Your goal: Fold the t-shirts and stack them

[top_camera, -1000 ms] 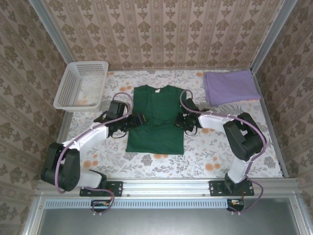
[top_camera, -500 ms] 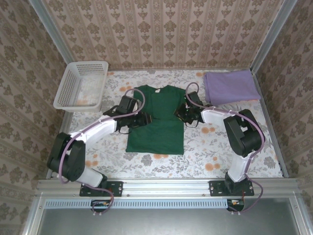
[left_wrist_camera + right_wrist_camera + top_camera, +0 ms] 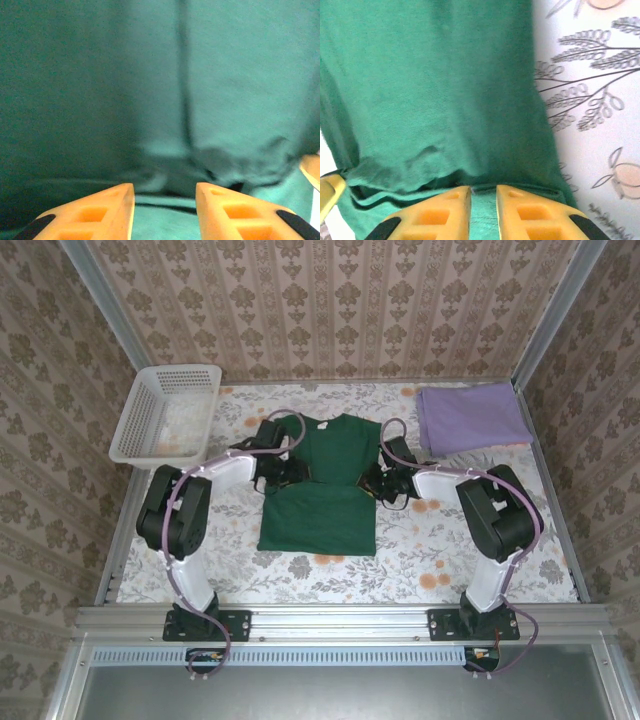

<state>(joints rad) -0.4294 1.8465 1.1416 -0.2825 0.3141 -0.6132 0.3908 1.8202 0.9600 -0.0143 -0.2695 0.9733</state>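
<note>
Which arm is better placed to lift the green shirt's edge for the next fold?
Right, probably. The right gripper looks narrowly open over the green t-shirt at its side edge, while the left gripper has its jaws wider apart over the cloth.

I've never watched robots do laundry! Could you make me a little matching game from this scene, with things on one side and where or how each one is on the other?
Things:
1. green t-shirt
2. purple t-shirt
3. white basket
4. right pincer

Place or state:
a. far left corner of the table
b. slightly open over a green cloth edge
c. lying mid-table, between the two arms
d. folded, far right corner of the table

Pairs: 1-c, 2-d, 3-a, 4-b
</note>
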